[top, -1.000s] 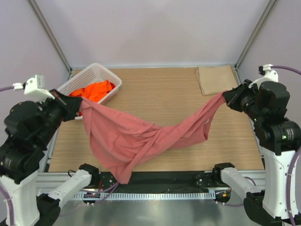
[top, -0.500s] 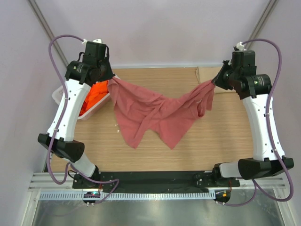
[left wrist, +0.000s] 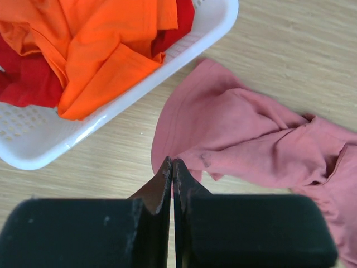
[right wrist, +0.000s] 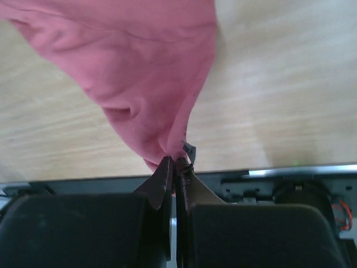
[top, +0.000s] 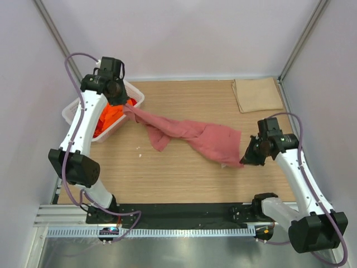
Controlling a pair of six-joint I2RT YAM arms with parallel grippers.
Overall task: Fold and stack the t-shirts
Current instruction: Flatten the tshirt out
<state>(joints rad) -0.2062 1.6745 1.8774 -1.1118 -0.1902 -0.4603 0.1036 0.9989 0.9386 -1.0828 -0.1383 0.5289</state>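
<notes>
A salmon-pink t-shirt stretches in a bunched band across the wooden table. My left gripper is shut on its left edge, right beside the white basket; the wrist view shows the pink cloth pinched at the tips of my left gripper. My right gripper is shut on the shirt's other end, low near the table's front right. In its wrist view the pink fabric hangs bunched from my right gripper. Orange and red t-shirts lie crumpled in the basket.
A folded tan cloth lies at the back right corner of the table. The white basket sits at the back left, against the left arm. The table's front edge and a black rail are just below the right gripper.
Both arms have come down from holding the shirt spread in the air. The right gripper moved toward the front, the left one down beside the basket; the shirt now lies stretched and bunched on the table.
</notes>
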